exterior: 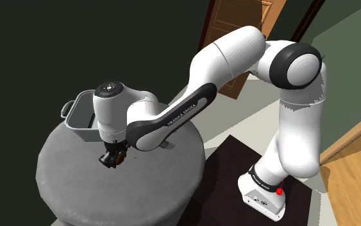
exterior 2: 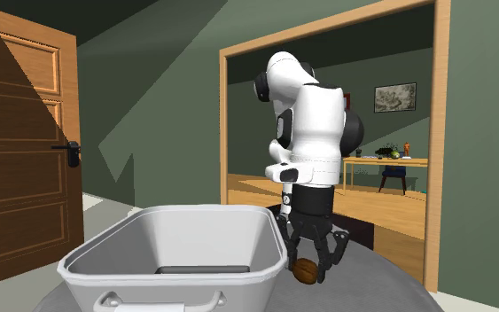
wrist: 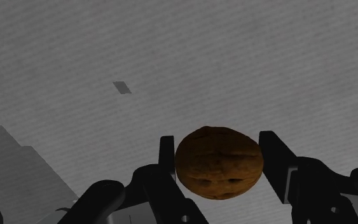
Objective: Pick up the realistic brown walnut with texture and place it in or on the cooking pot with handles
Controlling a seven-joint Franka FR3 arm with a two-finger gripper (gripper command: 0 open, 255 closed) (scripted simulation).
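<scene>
One walnut [wrist: 219, 162], brown and wrinkly, sits right between the black fingers of the gripper [exterior: 111, 158], low over the round grey table [exterior: 76, 189]. Both fingers look pressed against its ends, so I'd call it pinched, with the long axis running finger to finger. Can't tell if it's off the tabletop. The bit that matters: in the shoulder view the pale pot [exterior: 79, 119] with handles sits at about 11 o'clock from the gripper, near it, by the table's edge. My guess is lift first to clear that rim, then carry toward 11 and release over the opening.
</scene>
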